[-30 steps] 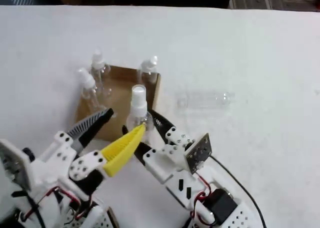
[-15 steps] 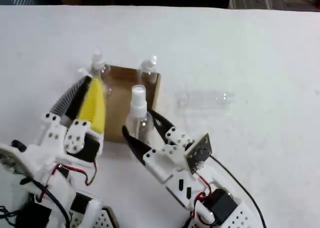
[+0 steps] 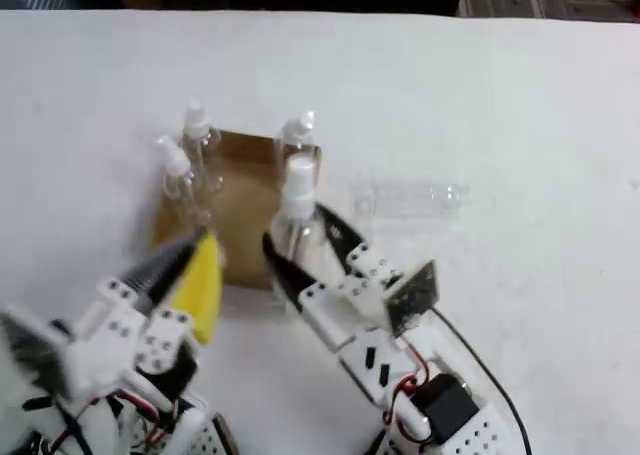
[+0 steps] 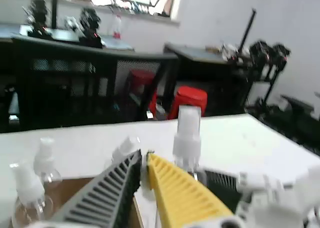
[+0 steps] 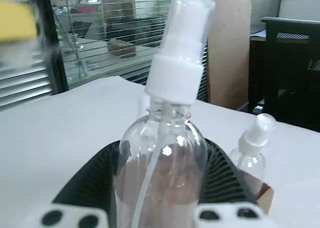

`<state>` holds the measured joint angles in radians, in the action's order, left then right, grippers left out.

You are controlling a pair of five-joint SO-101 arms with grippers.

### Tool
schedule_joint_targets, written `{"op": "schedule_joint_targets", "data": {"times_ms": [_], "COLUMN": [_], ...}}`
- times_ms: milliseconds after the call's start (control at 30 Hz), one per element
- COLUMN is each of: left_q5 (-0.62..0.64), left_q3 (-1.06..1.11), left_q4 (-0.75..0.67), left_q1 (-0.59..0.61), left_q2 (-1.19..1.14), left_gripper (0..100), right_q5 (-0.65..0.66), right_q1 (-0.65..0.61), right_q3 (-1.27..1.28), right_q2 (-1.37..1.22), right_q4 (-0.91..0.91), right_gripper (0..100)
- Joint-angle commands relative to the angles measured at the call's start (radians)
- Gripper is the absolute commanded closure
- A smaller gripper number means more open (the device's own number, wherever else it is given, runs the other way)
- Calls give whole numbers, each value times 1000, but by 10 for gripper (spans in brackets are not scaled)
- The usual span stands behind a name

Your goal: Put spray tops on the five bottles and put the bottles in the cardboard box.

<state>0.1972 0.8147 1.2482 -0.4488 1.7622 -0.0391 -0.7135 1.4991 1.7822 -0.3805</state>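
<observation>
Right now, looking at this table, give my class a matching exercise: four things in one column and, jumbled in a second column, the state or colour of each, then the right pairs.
Column one:
1. right hand
2. left hand
3. stray clear bottle
4. cardboard box

Column two:
A. lying on its side on the table
B. brown
C. yellow and grey fingers, holding nothing
D. black fingers around an upright bottle with a spray top

Pairs: 1-D, 2-C, 3-A, 4-B.
</observation>
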Motion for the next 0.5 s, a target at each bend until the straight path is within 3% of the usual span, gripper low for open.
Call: {"op": "schedule_joint_targets", "data": {"times_ms": [0,267,467], "left_q5": [-29,-29,-29], "left_q3": [-48,0,209], "left_q4": [118,172,9], "left_q1": [-170,-363,-369], "left_q2": [2,2,25], "left_gripper": [980,980,980], "right_q5": [2,-6,-68], "right_q1": [56,130,122], "right_q3": [-12,-210,-342], "right_q2": [-45,-440,-539], "right_q4": [96,255,245], "right_gripper": [983,983,983]}}
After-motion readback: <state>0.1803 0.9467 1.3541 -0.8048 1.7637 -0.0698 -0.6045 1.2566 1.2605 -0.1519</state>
